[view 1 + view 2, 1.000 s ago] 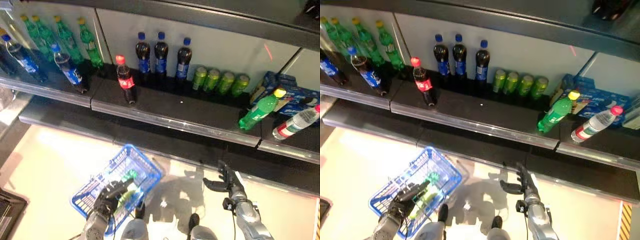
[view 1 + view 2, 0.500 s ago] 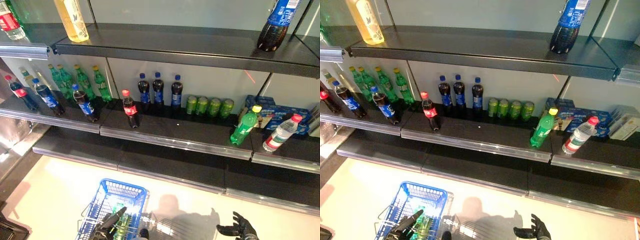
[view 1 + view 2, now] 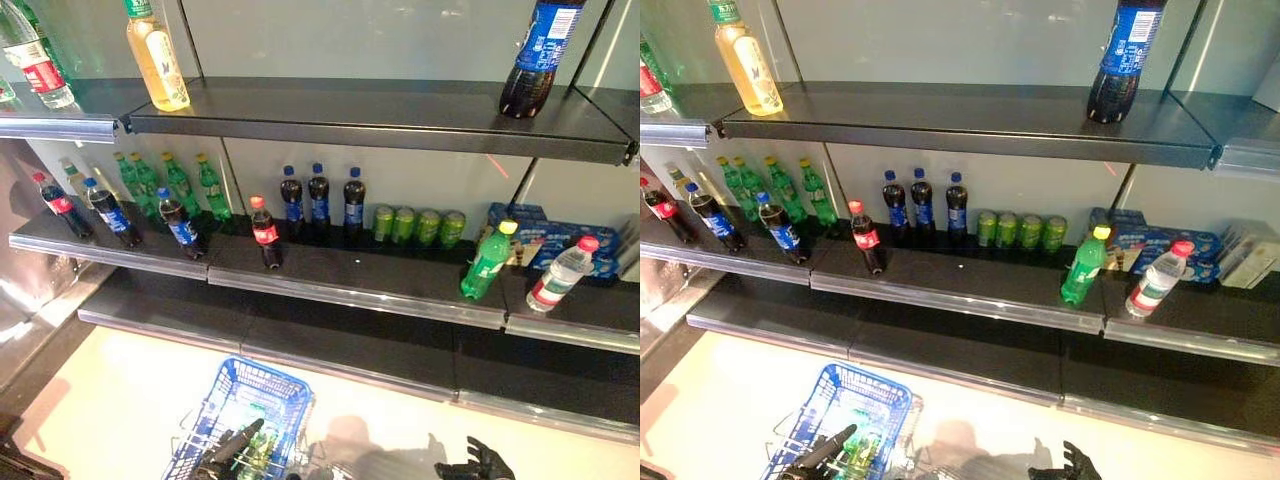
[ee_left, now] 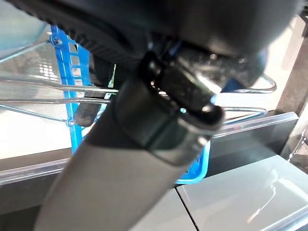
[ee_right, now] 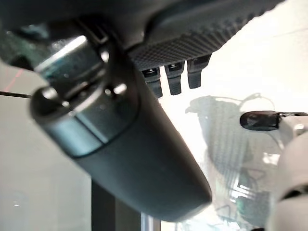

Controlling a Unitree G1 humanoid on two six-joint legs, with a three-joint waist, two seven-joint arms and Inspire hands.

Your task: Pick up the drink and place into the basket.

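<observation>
- Camera has tilted up since a second ago; both hands now sit at the bottom edge.
- Left hand (image 3: 228,452) over blue wire basket (image 3: 262,385), fingers closed; green drink (image 3: 257,448) already lies inside, so the placing looks done.
- Right hand (image 3: 478,464) empty, fingers relaxed.
- Beyond: dark metal shelf (image 3: 400,282), glossy plastic cola bottles (image 3: 318,203), round green cans (image 3: 420,227).

Head stereo pair faces shelves (image 3: 360,285), both share basket (image 3: 245,395); wrist cams very close.
</observation>
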